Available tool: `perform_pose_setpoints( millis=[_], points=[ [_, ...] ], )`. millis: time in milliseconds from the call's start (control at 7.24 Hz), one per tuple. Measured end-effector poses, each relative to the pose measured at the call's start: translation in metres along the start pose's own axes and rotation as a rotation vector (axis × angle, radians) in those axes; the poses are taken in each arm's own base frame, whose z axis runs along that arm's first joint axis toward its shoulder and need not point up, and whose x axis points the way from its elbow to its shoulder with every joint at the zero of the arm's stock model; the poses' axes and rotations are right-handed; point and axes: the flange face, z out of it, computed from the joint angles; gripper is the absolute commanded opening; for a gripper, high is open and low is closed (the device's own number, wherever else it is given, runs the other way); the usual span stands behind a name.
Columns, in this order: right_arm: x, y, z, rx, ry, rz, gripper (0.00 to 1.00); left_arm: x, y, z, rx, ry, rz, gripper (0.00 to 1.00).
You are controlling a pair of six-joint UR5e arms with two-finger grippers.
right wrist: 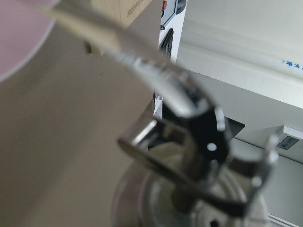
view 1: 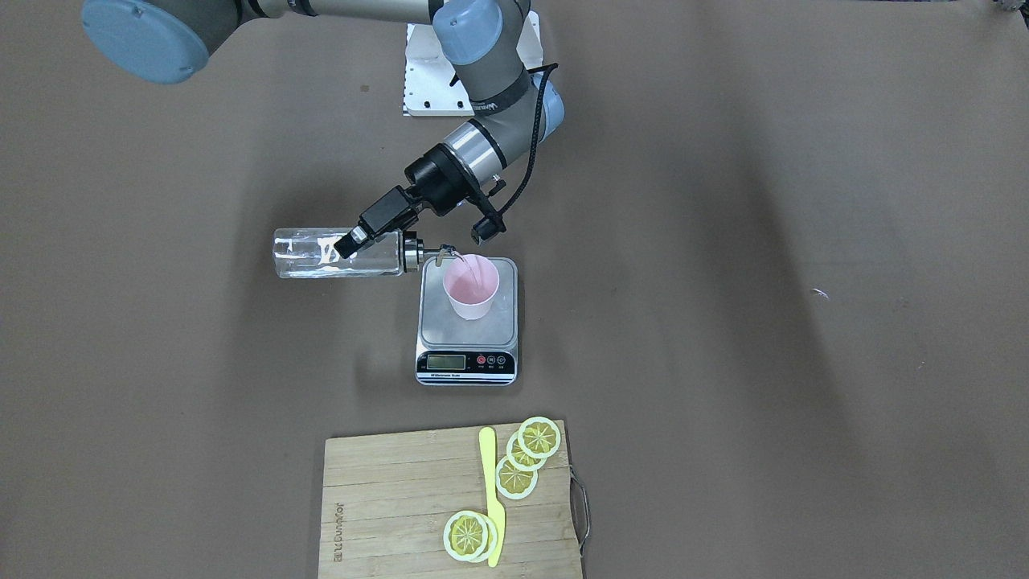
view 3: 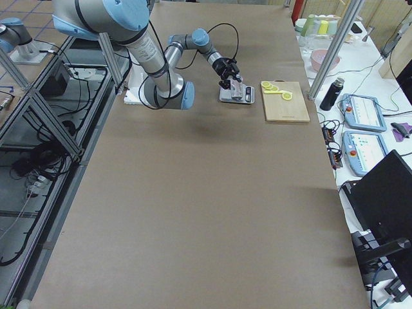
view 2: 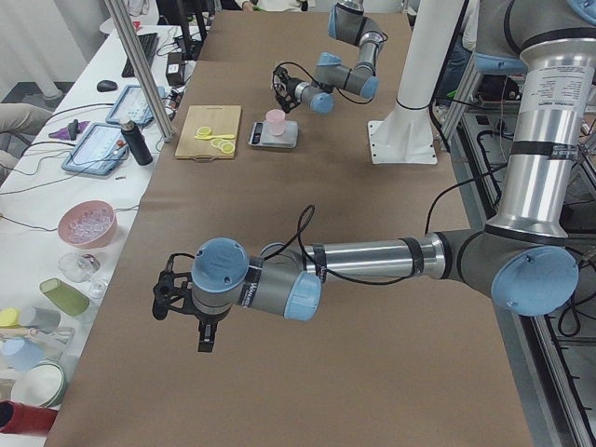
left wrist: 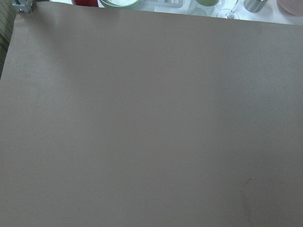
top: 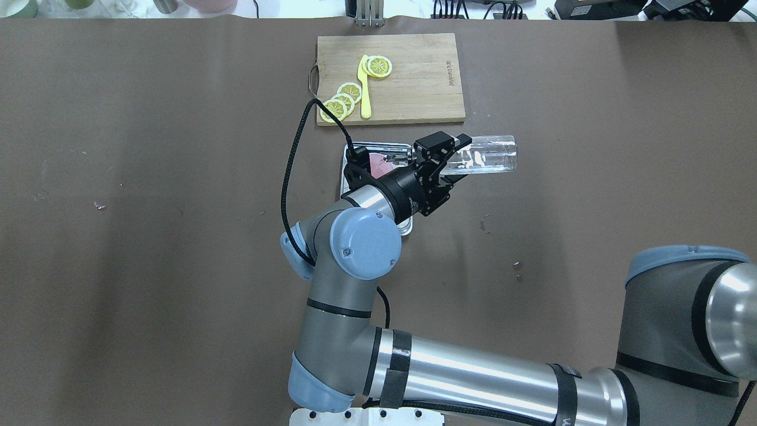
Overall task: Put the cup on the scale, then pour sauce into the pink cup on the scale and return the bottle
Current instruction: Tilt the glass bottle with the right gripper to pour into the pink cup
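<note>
The pink cup (view 1: 472, 286) stands upright on the scale (view 1: 466, 331) platform. My right gripper (view 1: 347, 244) is shut on the clear glass bottle (view 1: 338, 253), which is held lying level above the table. Its silver spout (view 1: 438, 256) reaches over the cup's rim. A thin stream of clear sauce (view 1: 473, 272) runs from the spout into the cup. Seen from overhead, the bottle (top: 486, 155) sticks out to the right of the gripper (top: 456, 149), and the wrist hides most of the cup (top: 378, 163). My left gripper (view 2: 183, 303) hangs over bare table far from the scale; it is wide open.
A wooden cutting board (view 1: 386, 498) lies beyond the scale on the operators' side. It carries lemon slices (view 1: 526, 454) and a yellow knife (view 1: 490, 490). Bowls, cups and tablets sit on the white side bench (view 2: 84, 223). Brown table surface surrounds the scale.
</note>
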Motion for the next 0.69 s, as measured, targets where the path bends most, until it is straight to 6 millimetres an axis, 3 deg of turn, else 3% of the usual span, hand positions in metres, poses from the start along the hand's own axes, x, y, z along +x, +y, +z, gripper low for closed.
perform_pose_setpoints(
  millis=[690],
  points=[
    [-0.0006, 0.0028, 0.0009, -0.013, 0.014, -0.003, 0.0, -0.0016, 0.0006, 0.0013, -0.003, -0.001, -0.004, 0.98]
  ],
)
